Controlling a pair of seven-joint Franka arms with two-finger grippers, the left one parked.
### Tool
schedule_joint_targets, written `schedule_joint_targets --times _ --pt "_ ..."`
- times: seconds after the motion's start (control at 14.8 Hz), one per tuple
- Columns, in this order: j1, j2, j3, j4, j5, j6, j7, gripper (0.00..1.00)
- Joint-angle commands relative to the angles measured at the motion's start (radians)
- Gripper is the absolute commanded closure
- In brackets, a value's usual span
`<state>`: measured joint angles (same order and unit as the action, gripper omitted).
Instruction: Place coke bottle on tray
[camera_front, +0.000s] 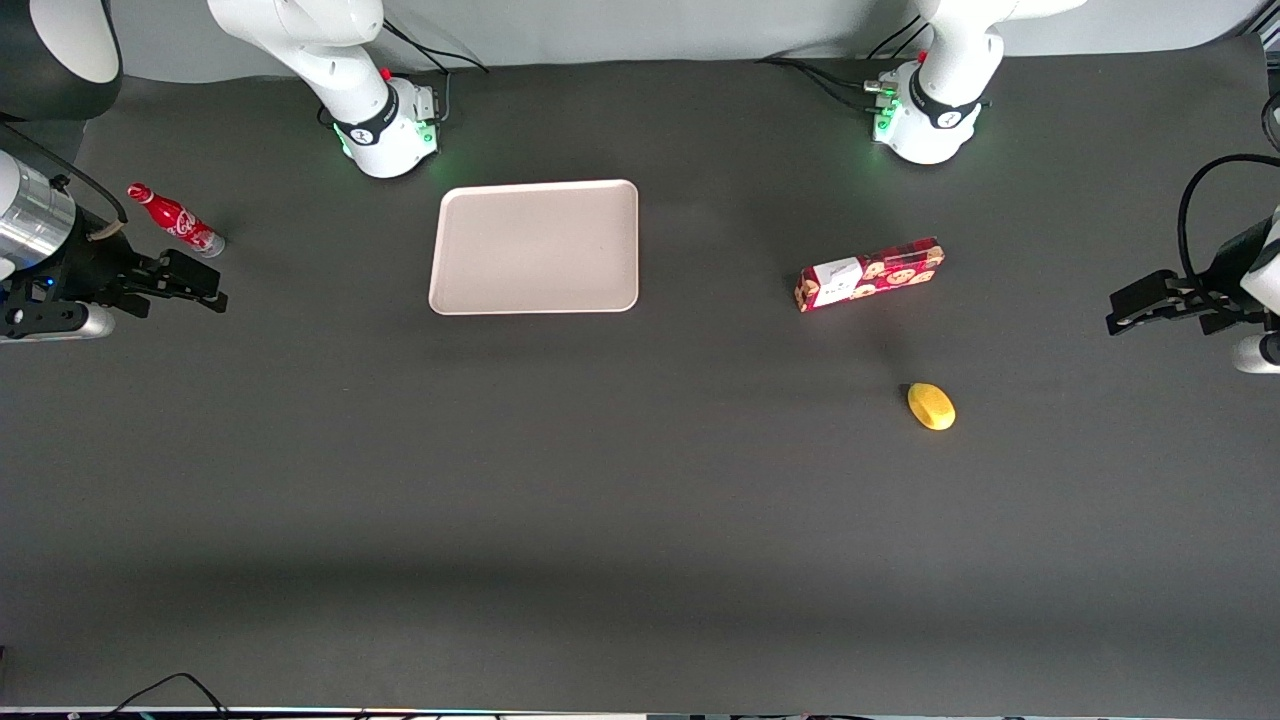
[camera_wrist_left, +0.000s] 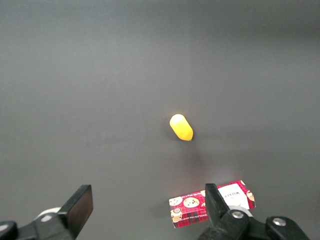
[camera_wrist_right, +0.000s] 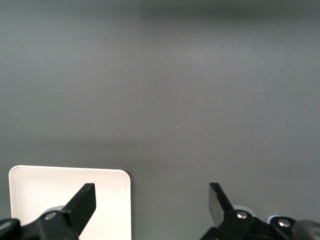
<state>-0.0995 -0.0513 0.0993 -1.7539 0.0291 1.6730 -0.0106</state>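
Gripper (camera_front: 205, 285) of the working right arm at the working arm's end of the table (camera_front: 640, 500), held above the surface, fingers (camera_wrist_right: 82, 202) spread wide with nothing between them. Coke bottle (camera_front: 177, 220) lying on its side on the table just beside the gripper, slightly farther from the front camera than the fingertips, not touched by them; red cap pointing toward the table's edge, silvery base toward the tray. Tray (camera_front: 535, 247) flat on the table, well apart from the gripper toward the parked arm's end, bare inside; two rounded corners also seen past a finger in the right wrist view (camera_wrist_right: 70, 180). Cookie box (camera_front: 870, 274) and small yellow object (camera_front: 931, 406) much farther from the gripper, toward the parked arm's end.
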Motion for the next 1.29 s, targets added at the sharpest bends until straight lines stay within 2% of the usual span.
schedule_joint_targets --times 0.0,0.47,0.61,1.01,1.22 --pt "0.011 0.007 -0.006 0.025 -0.014 -0.029 -0.014 0.0" --pt "0.001 -0.001 -0.007 0.024 -0.017 -0.05 -0.017 0.0" --pt "-0.005 -0.012 -0.013 0.02 -0.084 -0.11 -0.028 0.0" --pt "-0.009 -0.108 -0.185 -0.097 -0.106 -0.139 -0.186 0.0" --pt "-0.009 -0.238 -0.254 -0.281 -0.192 -0.067 -0.256 0.0"
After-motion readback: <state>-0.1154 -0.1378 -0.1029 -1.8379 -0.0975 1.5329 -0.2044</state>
